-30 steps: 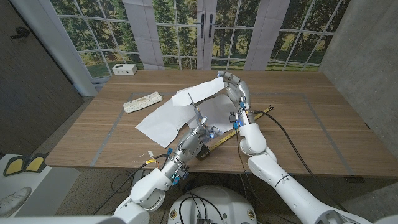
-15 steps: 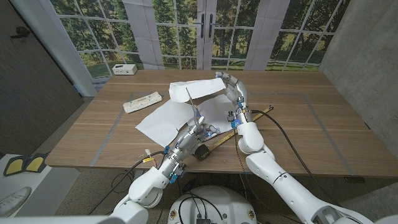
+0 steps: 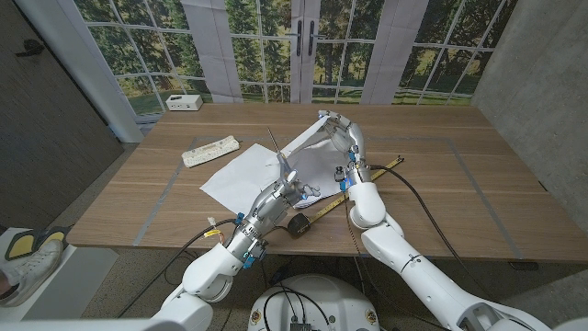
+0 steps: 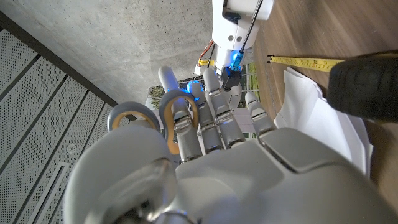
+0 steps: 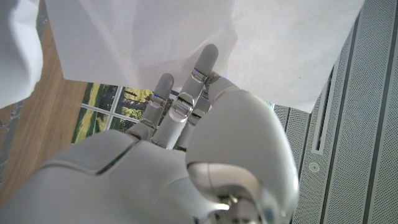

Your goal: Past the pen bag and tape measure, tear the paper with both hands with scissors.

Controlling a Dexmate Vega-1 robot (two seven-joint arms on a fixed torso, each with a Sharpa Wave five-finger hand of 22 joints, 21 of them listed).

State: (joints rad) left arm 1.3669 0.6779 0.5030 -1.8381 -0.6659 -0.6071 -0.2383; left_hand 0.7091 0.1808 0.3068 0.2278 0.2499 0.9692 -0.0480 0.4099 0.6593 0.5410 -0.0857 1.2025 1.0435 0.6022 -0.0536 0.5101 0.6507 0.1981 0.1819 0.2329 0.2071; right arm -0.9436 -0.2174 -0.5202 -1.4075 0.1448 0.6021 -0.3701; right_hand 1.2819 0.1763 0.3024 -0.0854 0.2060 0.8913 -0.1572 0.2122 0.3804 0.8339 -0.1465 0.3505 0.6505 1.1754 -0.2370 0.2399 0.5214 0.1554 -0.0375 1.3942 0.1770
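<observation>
A white paper sheet [image 3: 241, 172] lies mid-table, its far corner lifted. My right hand [image 3: 344, 138] holds that raised corner, and the paper [image 5: 186, 37] hangs just beyond the fingers of the right hand [image 5: 186, 143]. My left hand [image 3: 280, 191] grips the scissors [image 3: 279, 154], whose blades point up beside the lifted edge. Whether the blades touch the paper I cannot tell. The scissors' ringed handles [image 4: 177, 115] sit in the left hand [image 4: 217, 162]. The tape measure [image 3: 299, 223] has a black case in front of the paper, with its yellow tape [image 4: 305, 61] drawn out to the right. A pale pen bag [image 3: 209, 152] lies left of the sheet.
A small white box [image 3: 184, 101] stands at the table's far left corner. A black cable [image 3: 432, 216] runs across the wooden table [image 3: 459, 165] on the right. Windowed doors stand behind the table's far edge.
My left hand has risen and moved toward the far side, bringing the scissor blades up beside the lifted paper. The raised flap has narrowed and drawn toward the right hand.
</observation>
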